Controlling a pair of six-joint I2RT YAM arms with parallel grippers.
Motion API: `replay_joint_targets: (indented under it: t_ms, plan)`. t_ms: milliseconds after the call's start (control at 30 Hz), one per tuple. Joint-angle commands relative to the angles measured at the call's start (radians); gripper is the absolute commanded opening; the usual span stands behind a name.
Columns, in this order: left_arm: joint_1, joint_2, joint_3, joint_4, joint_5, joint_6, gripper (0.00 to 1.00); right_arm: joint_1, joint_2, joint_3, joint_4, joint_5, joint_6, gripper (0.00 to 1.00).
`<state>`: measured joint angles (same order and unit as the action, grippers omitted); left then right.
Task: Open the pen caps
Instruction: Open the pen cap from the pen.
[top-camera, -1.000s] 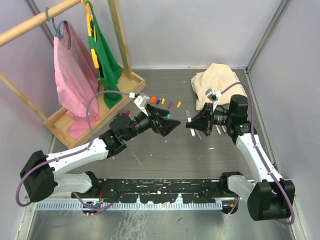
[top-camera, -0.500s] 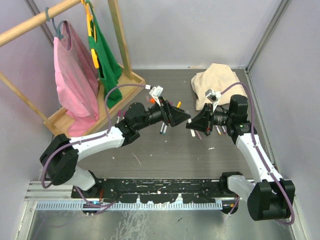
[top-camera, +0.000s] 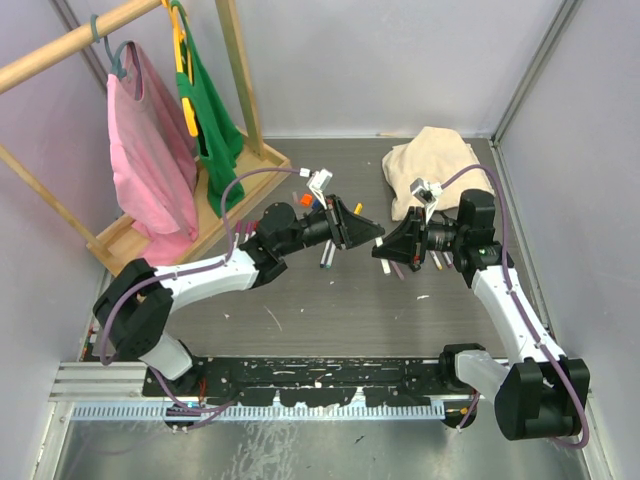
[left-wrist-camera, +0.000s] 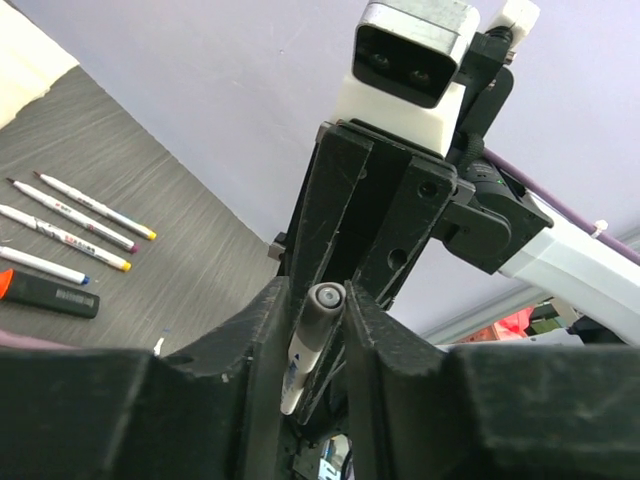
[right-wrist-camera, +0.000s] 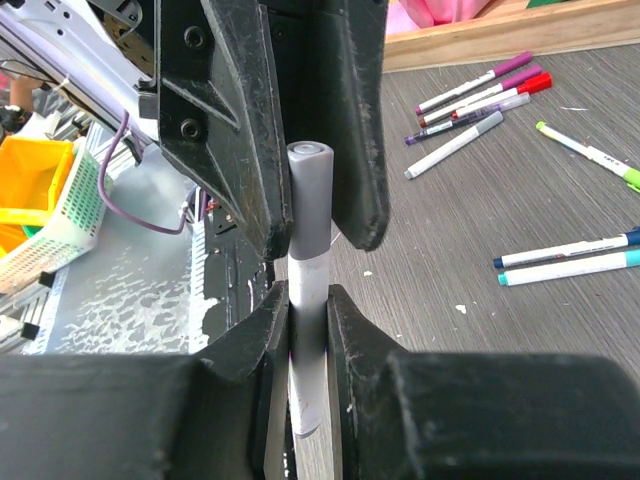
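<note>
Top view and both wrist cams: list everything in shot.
held pen: 1, white barrel, in the air between the grippers
grey cap: 1, on the held pen
capped pens: about seven, purple, red, grey, green, blue and teal caps, lying on the table
uncapped pens: 4, white, on the table near the cloth
highlighter: 1, black with an orange tip, beside the uncapped pens
loose caps: 3 visible, orange, blue and yellow, beyond the left arm
cloth: 1, beige, far right
rack: 1, wooden, far left
garments: 2, pink and green, hanging on the rack
left gripper: around the grey cap, contact unclear
right gripper: shut on the held pen's barrel
</note>
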<state>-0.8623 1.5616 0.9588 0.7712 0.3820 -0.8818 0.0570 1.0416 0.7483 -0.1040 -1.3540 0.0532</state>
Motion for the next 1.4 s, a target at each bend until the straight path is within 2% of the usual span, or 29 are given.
replay_joint_targets:
  t_ms: [0, 167, 333, 500, 767, 967, 1033, 1200, 1367]
  plan:
    - [0.006, -0.003, 0.047, 0.085, 0.033, -0.014, 0.26, 0.003, 0.002, 0.049, 0.008, -0.022, -0.019, 0.02]
    - [0.006, 0.001, 0.050, 0.090, 0.039, -0.013, 0.11, 0.002, 0.006, 0.048, 0.006, -0.020, -0.020, 0.02]
    - [0.008, 0.000, 0.056, 0.093, 0.043, 0.006, 0.00, 0.003, 0.008, 0.048, 0.004, -0.020, -0.023, 0.02]
    - [0.052, 0.006, 0.072, 0.126, 0.009, 0.018, 0.00, 0.003, 0.014, 0.047, 0.002, -0.017, -0.026, 0.02]
    - [0.211, 0.132, 0.320, 0.206, -0.038, -0.021, 0.00, 0.002, 0.066, 0.062, -0.050, 0.002, -0.050, 0.01]
    - [0.248, 0.170, 0.404, 0.220, -0.062, -0.034, 0.00, 0.003, 0.096, 0.098, -0.140, 0.052, -0.117, 0.01]
    - [0.249, 0.169, 0.394, 0.207, -0.068, -0.027, 0.00, 0.003, 0.100, 0.115, -0.178, 0.105, -0.143, 0.01]
    - [0.249, 0.189, 0.327, 0.147, -0.086, -0.015, 0.00, 0.003, 0.087, 0.166, -0.287, 0.368, -0.252, 0.01]
    - [0.248, 0.230, 0.305, -0.005, -0.090, 0.006, 0.00, -0.010, 0.048, 0.185, -0.295, 0.615, -0.326, 0.02]
